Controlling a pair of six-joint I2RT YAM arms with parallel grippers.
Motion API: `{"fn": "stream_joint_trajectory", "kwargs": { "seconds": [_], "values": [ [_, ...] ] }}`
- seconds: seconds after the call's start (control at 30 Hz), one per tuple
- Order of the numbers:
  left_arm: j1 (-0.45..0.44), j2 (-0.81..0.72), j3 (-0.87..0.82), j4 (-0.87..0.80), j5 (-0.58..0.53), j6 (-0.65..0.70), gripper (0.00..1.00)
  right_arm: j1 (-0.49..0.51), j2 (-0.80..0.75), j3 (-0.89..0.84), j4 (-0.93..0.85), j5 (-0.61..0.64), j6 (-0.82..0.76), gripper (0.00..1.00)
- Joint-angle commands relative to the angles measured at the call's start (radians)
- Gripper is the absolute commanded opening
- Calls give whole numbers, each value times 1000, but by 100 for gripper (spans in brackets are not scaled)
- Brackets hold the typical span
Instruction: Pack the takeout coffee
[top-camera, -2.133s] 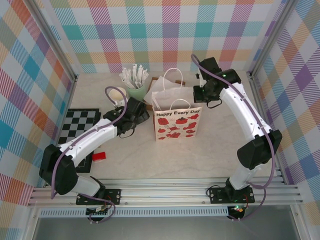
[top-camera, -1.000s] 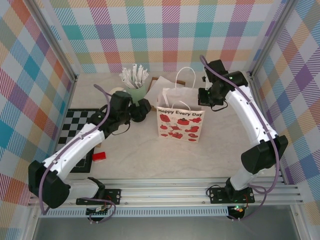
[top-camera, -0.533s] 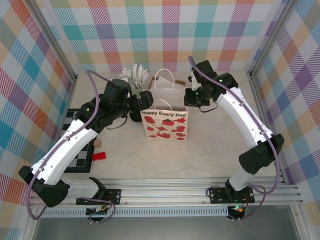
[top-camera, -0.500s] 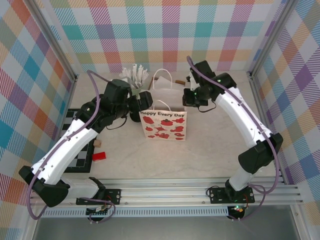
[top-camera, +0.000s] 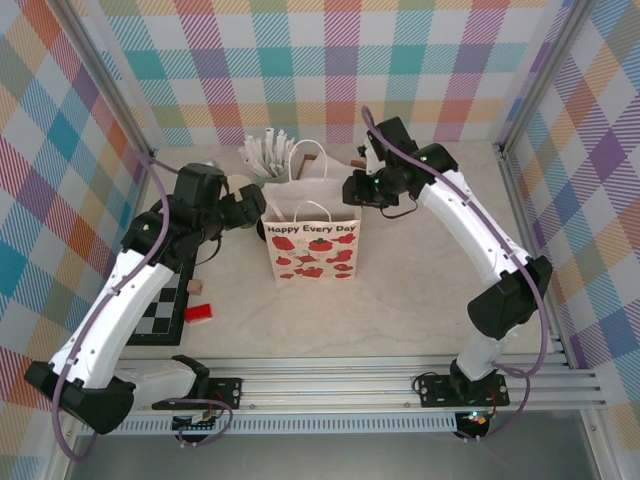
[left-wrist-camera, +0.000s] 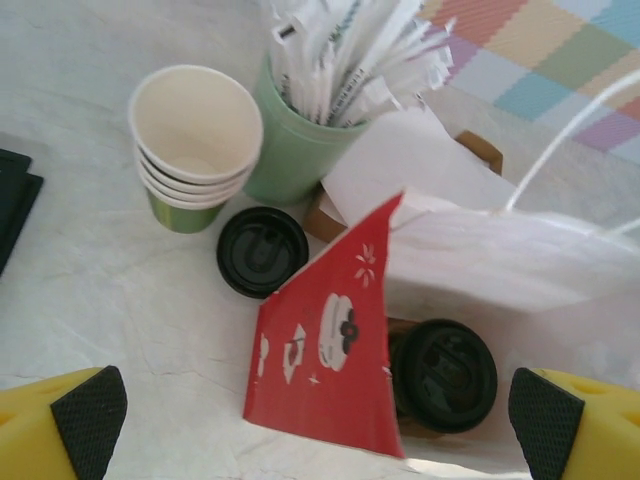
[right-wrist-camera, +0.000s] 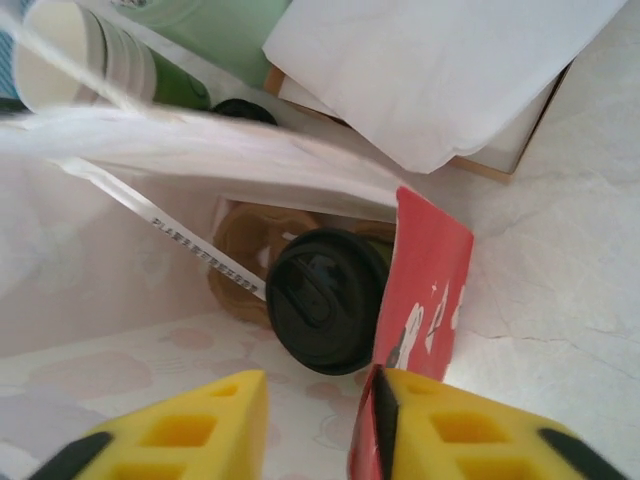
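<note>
White paper bag (right-wrist-camera: 120, 260) with a red printed side panel (right-wrist-camera: 430, 270), mouth open, seen from above. Inside the bag, at its red-panel end: small takeout coffee cup with a round black plastic lid (right-wrist-camera: 325, 300), tilted, lid toward the camera. The cup wall behind the lid reads brownish in shadow.

Right gripper (right-wrist-camera: 320, 400), yellow fingers (right-wrist-camera: 170, 435), above the bag mouth. Jaws apart, nothing clamped. The red panel's edge runs against the inner face of one finger.

Beyond the bag's far rim:
- loose black lid (right-wrist-camera: 243, 108), mostly hidden
- pale green container (right-wrist-camera: 220, 25)
- stack of cream paper cups (right-wrist-camera: 60, 50)
- white napkins (right-wrist-camera: 440, 70) on a brown holder (right-wrist-camera: 505, 165)

Outside the bag, panel side: white marbled tabletop (right-wrist-camera: 570, 260).
</note>
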Motion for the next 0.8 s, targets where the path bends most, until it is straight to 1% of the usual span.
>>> {"fn": "stream_joint_trajectory", "kwargs": {
  "seconds": [0.0,0.03,0.1,0.13,0.17,0.2,0.27,0.33,0.4,0.47,0.53,0.6,0.7,0.77],
  "values": [
    [33,-26,-35,-1,-40,-4,100,-67,-98,-2,61,-55,-15,47],
    [36,-29,-43,4,-45,-12,100,-90,-121,-26,83,-65,-12,53],
    [41,-32,-59,14,-76,-38,100,-168,-162,-105,152,-101,26,71],
    [43,-33,-65,17,-89,-51,100,-206,-174,-146,193,-117,53,78],
    [43,-34,-72,23,-106,-62,100,-248,-179,-199,238,-121,101,84],
    [46,-34,-78,26,-129,-82,100,-286,-175,-245,280,-123,140,87],
    [51,-40,-91,28,-157,-113,100,-336,-138,-297,332,-117,194,89],
    [57,-46,-103,32,-156,-127,100,-363,-84,-313,385,-138,210,90],
    [60,-58,-123,36,-155,-142,100,-377,-10,-300,436,-157,202,89],
    [60,-73,-150,43,-152,-157,100,-378,73,-285,505,-170,155,88],
    [61,-90,-177,55,-138,-162,100,-386,178,-236,529,-215,123,86],
    [63,-103,-197,53,-134,-172,100,-391,291,-150,530,-273,117,84],
    [64,-121,-237,64,-119,-205,100,-391,411,-64,574,-332,148,83],
    [64,-125,-264,81,-80,-241,100,-391,474,-17,590,-333,181,82]
  ]
}}
